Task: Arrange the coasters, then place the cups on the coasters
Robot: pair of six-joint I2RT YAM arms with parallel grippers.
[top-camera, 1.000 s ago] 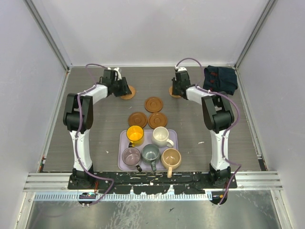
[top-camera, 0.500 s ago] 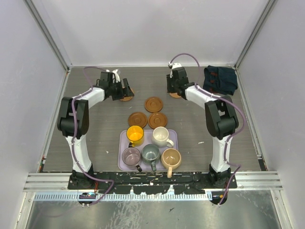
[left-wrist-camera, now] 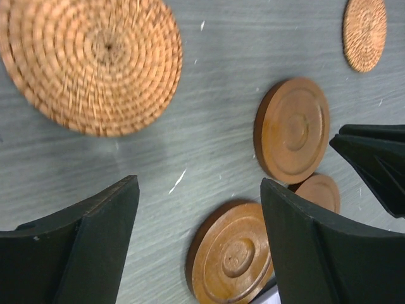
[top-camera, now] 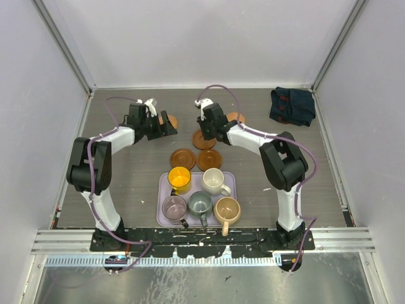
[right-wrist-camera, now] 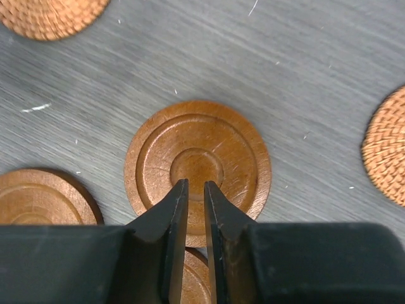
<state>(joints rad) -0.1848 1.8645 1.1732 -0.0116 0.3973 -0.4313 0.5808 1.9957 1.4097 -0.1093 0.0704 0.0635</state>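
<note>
Handling the wood coasters (right-wrist-camera: 196, 142): prob light, stiff, smooth/slick. They lie flat on the table (top-camera: 126, 183), so barely any edge to pinch. I'd press on top & slide, or catch the rim w/ one finger each side.
Woven coasters (left-wrist-camera: 88, 63): also light imo, w/ a bit of give. Rougher so less slippy, but same thin-rim problem.
Cups (top-camera: 214, 181): look ceramic, so hard, heavier than the discs, chippable. Take by the wall at the rim w/ one finger inside, or by the handle.
Coaster looks: 3 dark brown w/ turned rings, 2 orange basket-weave, all round & flat.
Coaster spots: the 3 wood ones sit close together mid-table, just beyond the tray. One woven is by the left arm, the other further right, well apart.
Cup looks/spots: yellow, white, mauve, grey-green, tan. All upright on the lilac tray (top-camera: 159, 196), none on a coaster yet.
Right gripper (right-wrist-camera: 195, 185): fingers pinched nearly together, nothing btwn them. Tips are over the middle of the farthest wood coaster; touching or just above, can't tell.
Left gripper (left-wrist-camera: 199, 187): spread wide, empty, over the table btwn a woven coaster and the wood ones.
Cloth (top-camera: 292, 106): dark navy, far right corner, well apart from everything.
</note>
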